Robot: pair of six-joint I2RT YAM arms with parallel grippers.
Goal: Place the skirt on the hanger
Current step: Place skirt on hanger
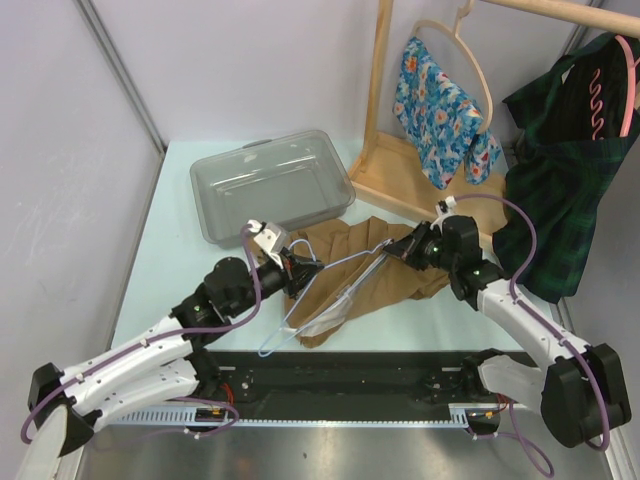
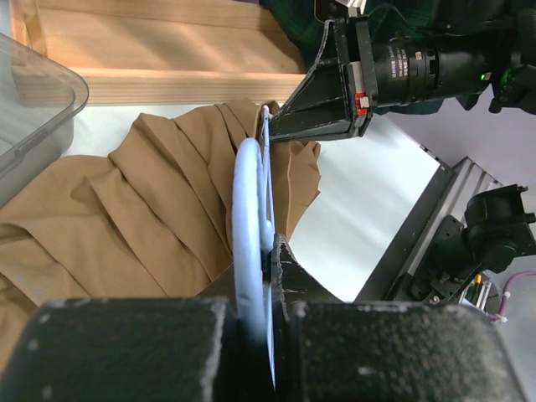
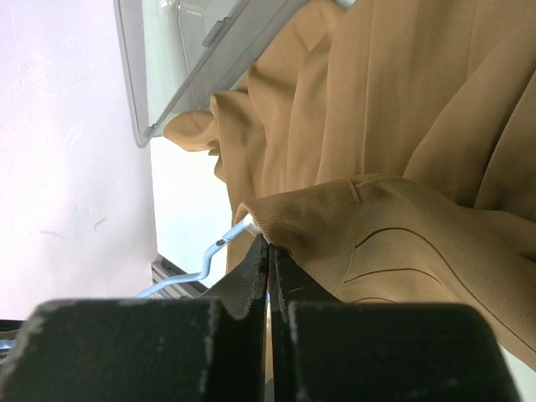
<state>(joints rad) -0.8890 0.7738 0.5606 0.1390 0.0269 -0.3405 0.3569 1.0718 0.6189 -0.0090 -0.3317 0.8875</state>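
Top view: we are finding the tan pleated fabric skirt [image 1: 340,235] lying crumpled on the pale table [image 1: 180,250] at frame centre. It is sitting just below the clear rectangular plastic bin [image 1: 270,185] and left of the wooden garment rack [image 1: 385,120]. Its pleats are running from upper right to lower left, so its long axis is lying on that diagonal, with the upper end reaching toward the rack's base.

The thin pale blue plastic hanger [image 1: 330,308] is lying over the skirt on roughly the same diagonal. One corner is reaching toward the lower left, past the cloth's edge, and its opposite tip is pointing to the upper right.

The left gripper [image 1: 298,268] is extending in from the lower left and clamping the hanger. In the left wrist view the blue bar is sitting pinched between the black fingers [image 2: 289,276] and running straight away from the camera to the other claw.

The right gripper [image 1: 398,250] is extending in from the right, jaws pressed fully together at the hanger's upper-right tip. In the right wrist view that tip is sitting tucked under a folded skirt edge right at the fingertips. We are not able to tell whether cloth, hanger or both are caught.

A blue floral garment [image 1: 440,110] and a dark green plaid garment [image 1: 560,170] are hanging at upper right.
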